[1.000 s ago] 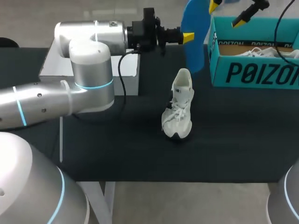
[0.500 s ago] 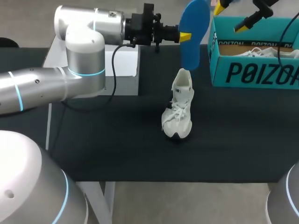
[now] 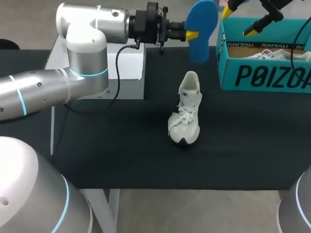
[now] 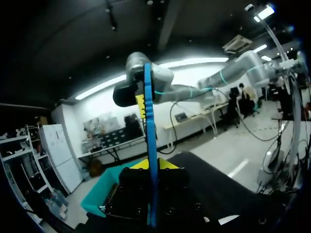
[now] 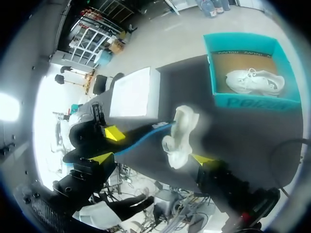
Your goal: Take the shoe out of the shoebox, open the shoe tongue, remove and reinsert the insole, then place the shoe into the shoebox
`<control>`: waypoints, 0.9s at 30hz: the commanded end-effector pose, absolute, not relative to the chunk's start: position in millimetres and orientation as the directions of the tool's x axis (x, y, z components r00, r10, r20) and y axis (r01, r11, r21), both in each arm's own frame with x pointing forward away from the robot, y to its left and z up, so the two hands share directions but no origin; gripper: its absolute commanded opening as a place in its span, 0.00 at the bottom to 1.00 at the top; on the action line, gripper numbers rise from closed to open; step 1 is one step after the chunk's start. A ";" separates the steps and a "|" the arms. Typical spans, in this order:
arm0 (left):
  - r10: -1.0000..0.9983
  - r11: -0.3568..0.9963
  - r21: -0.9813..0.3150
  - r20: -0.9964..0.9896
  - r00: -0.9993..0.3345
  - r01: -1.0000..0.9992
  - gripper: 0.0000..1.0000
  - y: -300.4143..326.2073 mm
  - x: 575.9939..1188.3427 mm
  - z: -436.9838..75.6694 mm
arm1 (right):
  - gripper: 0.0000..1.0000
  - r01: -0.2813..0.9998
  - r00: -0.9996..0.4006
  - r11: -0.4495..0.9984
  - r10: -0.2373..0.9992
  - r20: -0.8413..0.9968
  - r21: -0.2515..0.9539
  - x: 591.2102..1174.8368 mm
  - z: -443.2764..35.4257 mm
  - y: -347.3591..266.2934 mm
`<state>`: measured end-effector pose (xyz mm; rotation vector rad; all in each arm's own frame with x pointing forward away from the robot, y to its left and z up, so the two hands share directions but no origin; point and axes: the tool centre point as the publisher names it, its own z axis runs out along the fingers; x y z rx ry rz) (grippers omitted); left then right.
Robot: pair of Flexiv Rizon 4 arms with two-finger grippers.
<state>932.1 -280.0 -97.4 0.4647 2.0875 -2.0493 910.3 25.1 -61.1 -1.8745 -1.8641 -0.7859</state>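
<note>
Over the far side of the table [image 3: 121, 145], the left pincer [image 3: 193, 35] pinches a blue insole [image 3: 201, 22], held upright in the air at 12 o'clock from the white shoe [image 3: 185, 116] standing mid-table. At 2 o'clock from that shoe sits the teal shoebox [image 3: 265, 75], a second shoe [image 3: 272, 54] inside. The right pincer [image 3: 238, 20] hangs spread above the box's left end.
</note>
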 end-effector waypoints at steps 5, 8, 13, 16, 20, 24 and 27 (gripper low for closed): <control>0.040 -0.165 -0.831 -0.544 -0.838 0.531 0.00 -277.1 931.5 -103.0 | 1.00 0.992 -0.018 -0.068 0.770 0.638 0.110 911.1 -61.7 20.4; 0.040 -0.165 -0.831 -0.544 -0.838 0.531 0.00 -277.1 931.5 -103.0 | 1.00 0.991 -0.014 -0.072 0.768 0.641 0.109 911.6 -61.4 19.1; -0.062 -0.143 -0.755 -0.638 -0.767 0.640 0.00 -277.4 924.9 -98.4 | 1.00 0.992 -0.015 -0.070 0.768 0.640 0.107 913.9 -60.8 21.0; -0.065 -0.154 -0.786 -0.597 -0.800 0.599 0.00 -276.4 923.4 -96.0 | 1.00 0.992 -0.014 -0.069 0.768 0.640 0.104 914.7 -61.5 21.6; -0.065 -0.154 -0.786 -0.597 -0.800 0.599 0.00 -276.4 923.4 -96.0 | 1.00 0.993 -0.008 -0.068 0.775 0.632 0.096 915.5 -63.2 21.9; -0.065 -0.154 -0.786 -0.597 -0.800 0.599 0.00 -276.4 923.4 -96.0 | 1.00 0.994 -0.008 -0.063 0.777 0.630 0.091 917.9 -64.7 23.4; -0.017 -0.113 -0.687 -0.720 -0.693 0.717 0.00 -277.7 923.2 -97.5 | 1.00 0.994 -0.010 -0.061 0.776 0.631 0.090 919.0 -64.6 23.9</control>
